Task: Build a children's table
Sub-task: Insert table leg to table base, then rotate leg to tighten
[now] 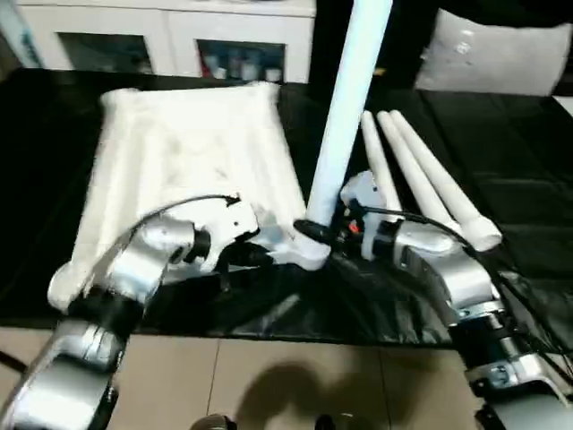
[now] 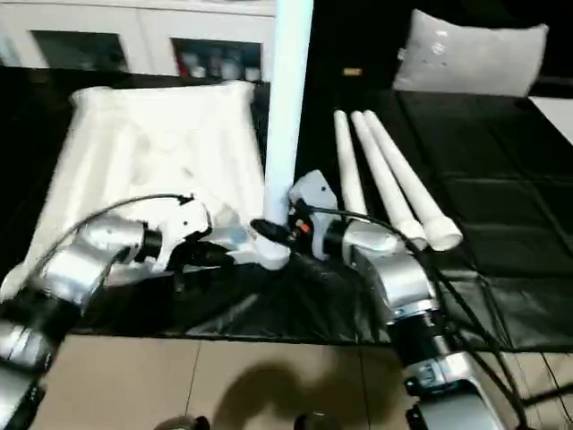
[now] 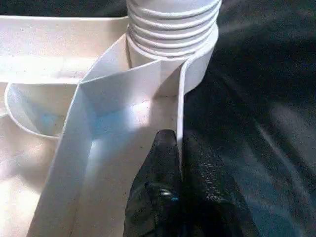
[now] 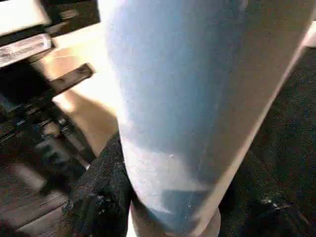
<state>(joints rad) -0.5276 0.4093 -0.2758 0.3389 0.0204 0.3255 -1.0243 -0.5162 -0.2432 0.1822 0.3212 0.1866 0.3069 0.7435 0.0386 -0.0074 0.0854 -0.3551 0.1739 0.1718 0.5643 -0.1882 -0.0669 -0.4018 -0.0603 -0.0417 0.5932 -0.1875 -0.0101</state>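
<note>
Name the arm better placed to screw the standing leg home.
Right: the right gripper already clasps the upright leg at its base, while the left gripper pinches the tabletop's rim, steadying it.

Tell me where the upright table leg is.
The upright leg stands in the tabletop's near right corner socket, held by the right end effector, left of three loose legs.

Can't read any text, labels or numbers anywhere here, honestly. Nothing legible on any surface from where I'm standing.
</note>
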